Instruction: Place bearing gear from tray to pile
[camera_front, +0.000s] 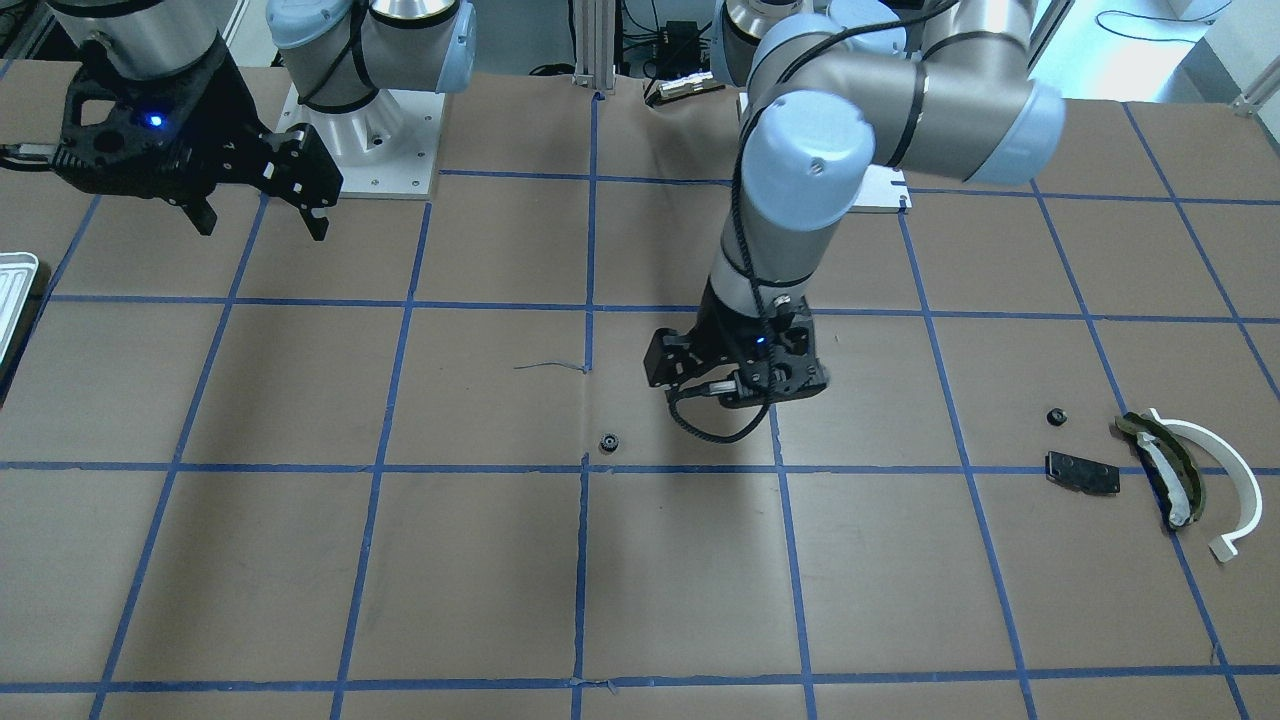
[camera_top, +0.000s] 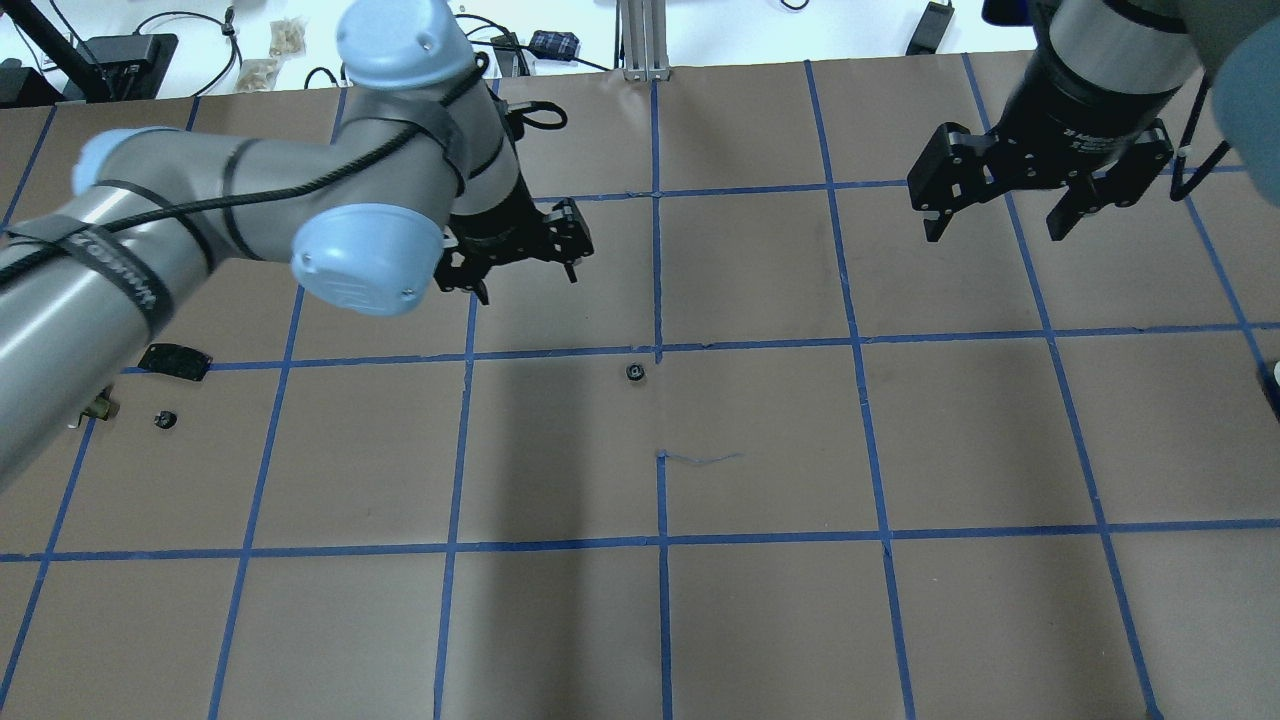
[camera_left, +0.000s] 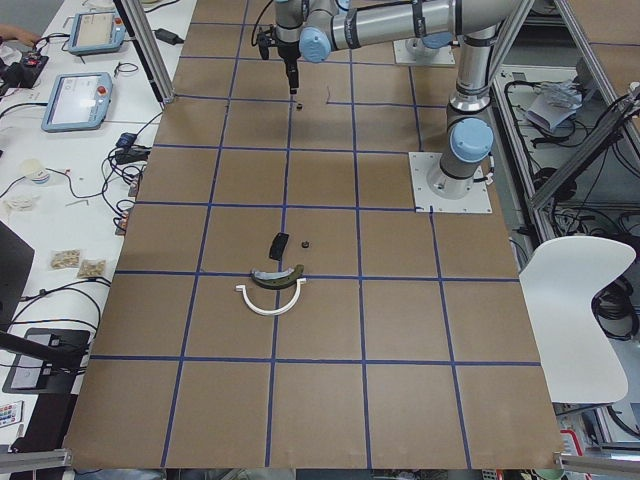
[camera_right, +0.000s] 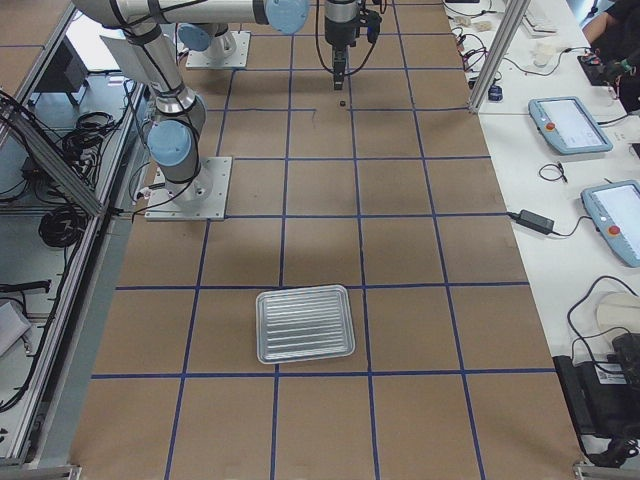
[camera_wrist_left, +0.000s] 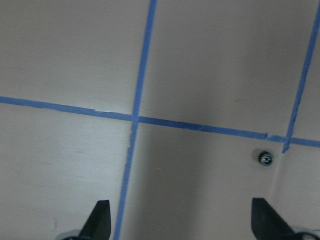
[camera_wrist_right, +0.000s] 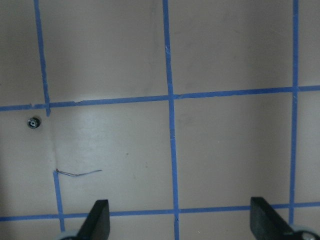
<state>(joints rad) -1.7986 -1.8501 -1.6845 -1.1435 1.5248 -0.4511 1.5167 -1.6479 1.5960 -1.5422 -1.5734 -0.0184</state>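
The counter (camera_front: 300, 560) under me is brown paper, ruled into squares by blue tape. My left arm (camera_top: 200, 230) reaches out over its middle. The left jaws point down, released and spread with nothing between them, and their dark fingertips (camera_wrist_left: 100, 220) hang above bare paper. My right arm (camera_top: 1100, 70) is raised over its own side of the counter, and the right jaws are likewise released, wide apart and holding nothing.

The tray (camera_right: 304, 323) lies flat at the counter's end on my right, well apart from both arms. The pile (camera_front: 1165, 475) sits near the opposite end, on my left: a white arc (camera_front: 1215, 470) curving around an olive piece (camera_front: 1165, 470) with white padding, a black plate (camera_front: 1082, 472) just beside them, and a small black part (camera_front: 1055, 416) near the plate.

The bearing gear (camera_top: 634, 372) lies by itself on the counter's middle, just beside a tape crossing. It is near my left jaws but not between them, and well apart from both the tray and the pile.
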